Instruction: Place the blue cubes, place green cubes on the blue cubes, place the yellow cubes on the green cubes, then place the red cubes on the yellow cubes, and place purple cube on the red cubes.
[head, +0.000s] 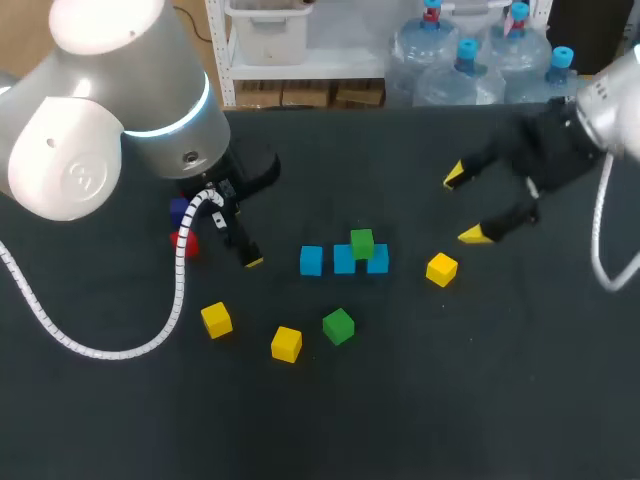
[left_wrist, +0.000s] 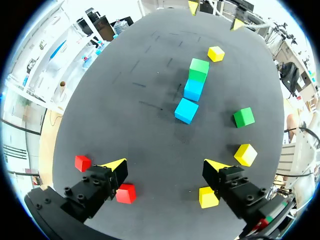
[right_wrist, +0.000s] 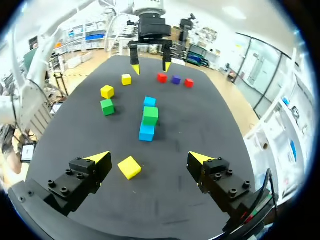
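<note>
Three blue cubes (head: 311, 260) lie in a row at mid-table, and a green cube (head: 362, 243) sits on top of the row. A second green cube (head: 338, 326) and two yellow cubes (head: 216, 319) (head: 286, 343) lie nearer the front. A third yellow cube (right_wrist: 129, 167) lies on the table just ahead of my right gripper (head: 465, 205), which hangs open and empty right of the row. My left gripper (left_wrist: 165, 165) is open and empty left of the row. Two red cubes (left_wrist: 82, 162) (left_wrist: 125, 193) lie by its finger, and a purple cube (right_wrist: 176, 79) lies between them.
The black table (head: 480, 400) has free room at the front and right. My left arm's big elbow (head: 110, 90) covers the back left corner in the head view and partly hides the red and purple cubes.
</note>
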